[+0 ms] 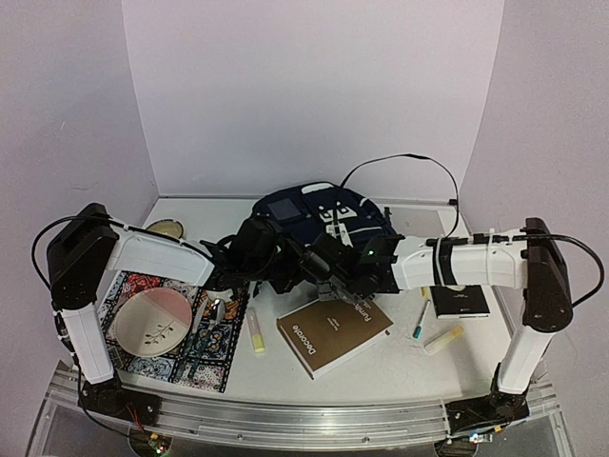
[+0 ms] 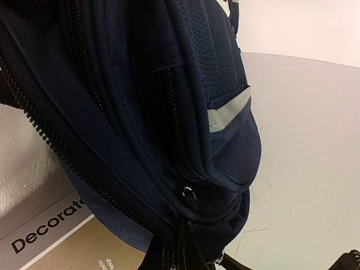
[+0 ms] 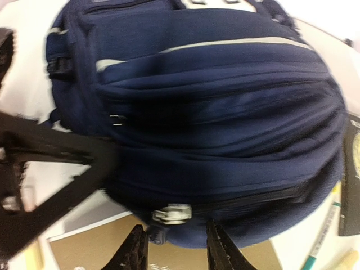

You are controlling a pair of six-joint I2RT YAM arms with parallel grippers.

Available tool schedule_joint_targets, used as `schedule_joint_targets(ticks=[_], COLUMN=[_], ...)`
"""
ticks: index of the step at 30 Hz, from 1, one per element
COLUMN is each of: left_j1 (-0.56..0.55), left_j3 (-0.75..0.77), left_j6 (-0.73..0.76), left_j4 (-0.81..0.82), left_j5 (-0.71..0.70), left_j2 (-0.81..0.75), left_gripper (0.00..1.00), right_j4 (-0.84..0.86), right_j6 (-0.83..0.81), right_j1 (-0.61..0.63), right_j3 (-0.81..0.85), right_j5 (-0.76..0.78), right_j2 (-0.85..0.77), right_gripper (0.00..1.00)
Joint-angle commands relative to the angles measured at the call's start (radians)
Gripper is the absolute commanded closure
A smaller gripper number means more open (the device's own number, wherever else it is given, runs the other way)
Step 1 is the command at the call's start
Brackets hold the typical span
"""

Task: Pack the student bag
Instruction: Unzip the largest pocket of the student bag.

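The student bag (image 1: 319, 214), dark navy with white stripe trim and a grey-blue panel, lies at the back centre of the table. My left gripper (image 1: 273, 267) is at its near left edge. In the left wrist view its dark fingers (image 2: 183, 256) are shut on a fold of the bag's fabric (image 2: 169, 112) beside a zipper. My right gripper (image 3: 173, 250) is open at the bag's near edge. A silver zipper pull (image 3: 171, 214) sits just above the gap between its fingertips, apart from both.
A brown book titled "Decorate" (image 1: 333, 333) lies in front of the bag. A yellow stick (image 1: 255, 331), a pen (image 1: 420, 319), a yellow marker (image 1: 442, 340) and a black notebook (image 1: 460, 301) lie nearby. A patterned placemat (image 1: 214, 367) holding a plate (image 1: 152, 322) is at left.
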Motion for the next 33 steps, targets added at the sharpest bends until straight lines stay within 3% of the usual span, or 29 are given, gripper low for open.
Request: schedule_joint_targets(ticks=[1,7,13,22,33], left_j1=[-0.005,-0.005,-0.005,-0.006,-0.011], left_j3=[-0.001,-0.014,-0.010,-0.012,-0.004], left_j6=[0.004,0.011,0.020,0.023,0.012], left_j4=[0.118,0.118,0.118,0.118,0.118], left_j5=[-0.026,-0.036,-0.038,-0.041,-0.040], left_j2=[-0.074,-0.086,-0.087,-0.097,-0.099], left_gripper=[1.00,1.00,1.00,1.00,1.00], right_j4=[-0.115,-0.115,0.012,0.127,0.142], right_j6=[0.049,0.045,-0.150,-0.252,-0.223], right_j1=[-0.004,-0.014,-0.013,-0.025,-0.030], right_j3=[0.001,-0.048,-0.064,-0.135,-0.100], right_j5=[0.109,0.088,-0.059,-0.232,-0.139], right_j2=[-0.012,-0.077,-0.125,-0.221,-0.126], right_gripper=[0.68,0.81,0.89,0.80,0.82])
